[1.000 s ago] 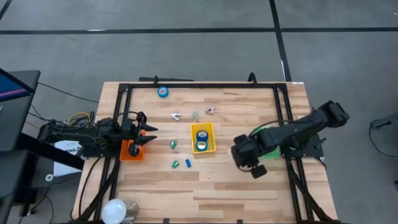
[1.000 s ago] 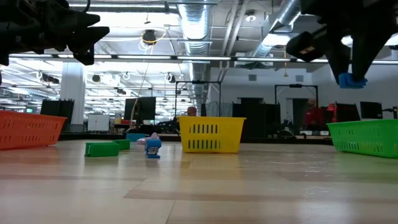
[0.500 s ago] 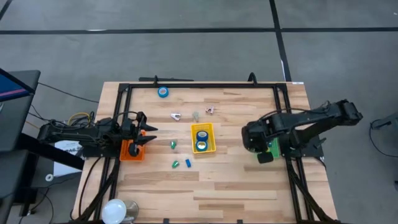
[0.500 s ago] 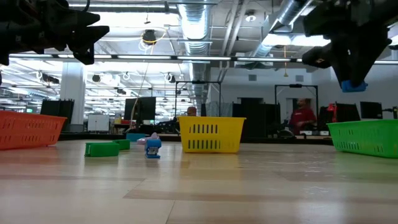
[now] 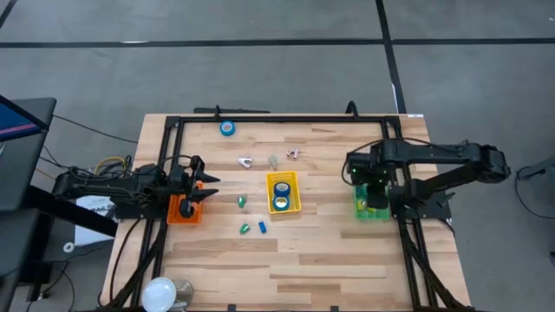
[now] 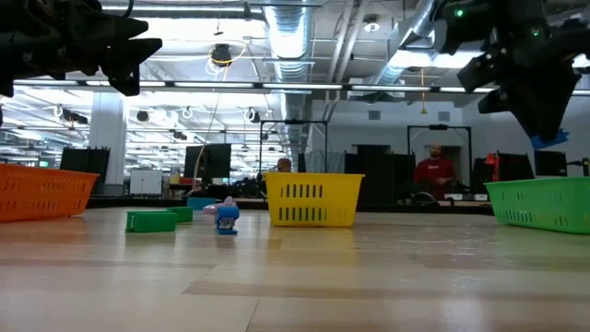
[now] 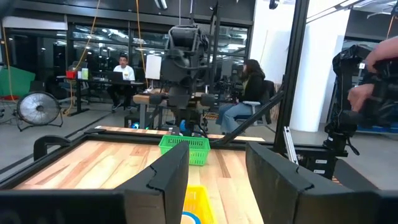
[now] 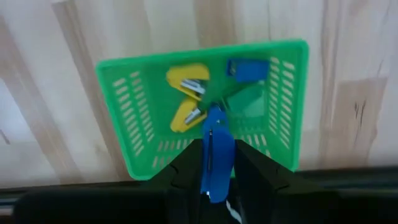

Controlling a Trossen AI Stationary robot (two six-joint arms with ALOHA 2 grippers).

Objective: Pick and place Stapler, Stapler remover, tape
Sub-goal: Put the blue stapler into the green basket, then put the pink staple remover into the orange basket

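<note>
Right pincer (image 8: 216,163) clamps blue stapler (image 8: 215,152) above green basket (image 8: 124,112).

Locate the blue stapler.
The blue stapler is clamped in the right gripper, hanging directly above the green basket at the table's right side; the low view shows it above that basket.

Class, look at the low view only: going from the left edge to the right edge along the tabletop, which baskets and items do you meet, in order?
Orange basket → green stapler → small blue item → yellow basket → green basket, with the right gripper above it, holding a blue stapler.
</note>
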